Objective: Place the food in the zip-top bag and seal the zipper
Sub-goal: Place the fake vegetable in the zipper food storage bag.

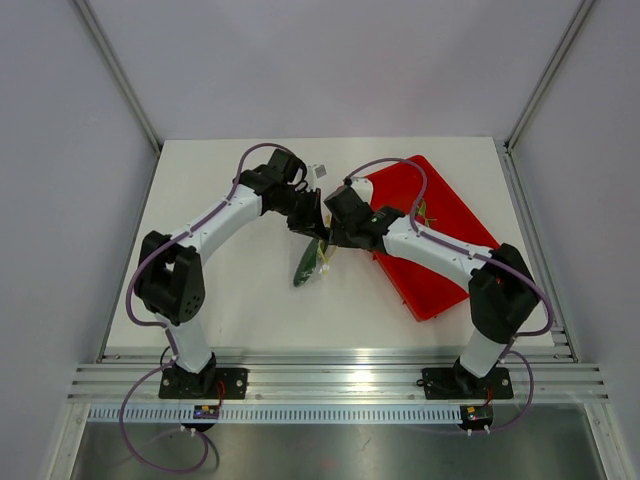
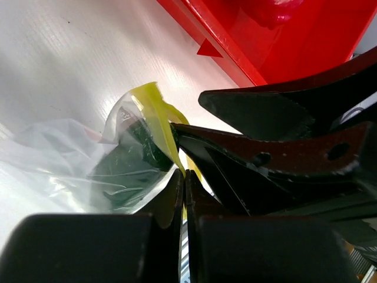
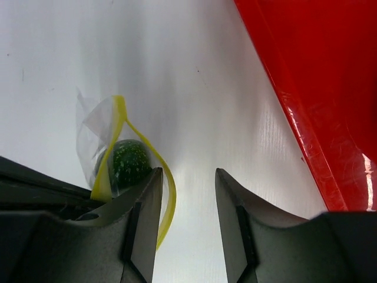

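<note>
The clear zip-top bag (image 1: 308, 265) hangs over the white table between my two grippers, with the dark green speckled food (image 3: 127, 163) inside it. My left gripper (image 2: 184, 174) is shut on the yellow-green zipper (image 2: 156, 113) at the bag's upper edge. The bag (image 2: 70, 156) and the food (image 2: 126, 162) also show in the left wrist view. In the right wrist view the zipper (image 3: 120, 127) gapes in a loop around the food. My right gripper (image 3: 188, 180) is open right beside that loop; one strand runs just inside its left finger (image 3: 144, 200). In the top view the left gripper (image 1: 312, 222) and right gripper (image 1: 328, 238) nearly touch.
A red plastic tray (image 1: 440, 270) lies at the right, under my right arm, and its rim (image 2: 235, 53) is close behind the bag. A pink fruit with green tips (image 1: 420, 212) lies in the tray. White table (image 1: 230, 290) lies left of the bag.
</note>
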Robot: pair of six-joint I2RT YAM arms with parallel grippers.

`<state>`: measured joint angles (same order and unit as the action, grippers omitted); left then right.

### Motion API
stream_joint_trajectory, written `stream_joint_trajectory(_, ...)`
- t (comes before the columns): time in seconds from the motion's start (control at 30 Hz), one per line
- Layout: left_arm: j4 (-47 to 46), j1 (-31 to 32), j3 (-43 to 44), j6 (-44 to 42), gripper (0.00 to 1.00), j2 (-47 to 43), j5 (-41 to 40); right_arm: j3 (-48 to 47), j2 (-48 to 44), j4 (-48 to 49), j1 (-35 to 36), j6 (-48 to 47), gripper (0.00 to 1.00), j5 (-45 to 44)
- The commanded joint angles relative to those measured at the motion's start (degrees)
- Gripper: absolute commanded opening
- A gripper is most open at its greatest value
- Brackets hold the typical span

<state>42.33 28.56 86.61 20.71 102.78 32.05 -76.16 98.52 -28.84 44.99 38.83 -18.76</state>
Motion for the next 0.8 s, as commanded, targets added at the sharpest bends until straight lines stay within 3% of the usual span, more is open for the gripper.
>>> stream_joint_trajectory(0.0, -1.5, 0.1, 0.0, -1.2, 0.00, -2.6, 2.2, -0.5, -4.6, 2.4, 0.0, -0.2, 0.48, 0.0)
stream_joint_trajectory(0.17, -2.0, 0.1, -0.2, -1.1, 0.00, -2.6, 3.2, 2.9, -7.2, 4.5, -2.5, 1.6, 0.49, 3.3)
stream_joint_trajectory(0.6, -2.4, 0.1, -0.3, -0.5, 0.00, -3.0, 4.2, 4.4, -2.6, 9.7, -3.2, 4.1, 0.47, 10.5)
stream_joint_trajectory(0.77, -2.1, 0.0, -0.5, -0.8, 0.00, -2.7, 3.4, 9.3, -8.2, 14.2, -3.2, 4.9, 0.48, 10.9)
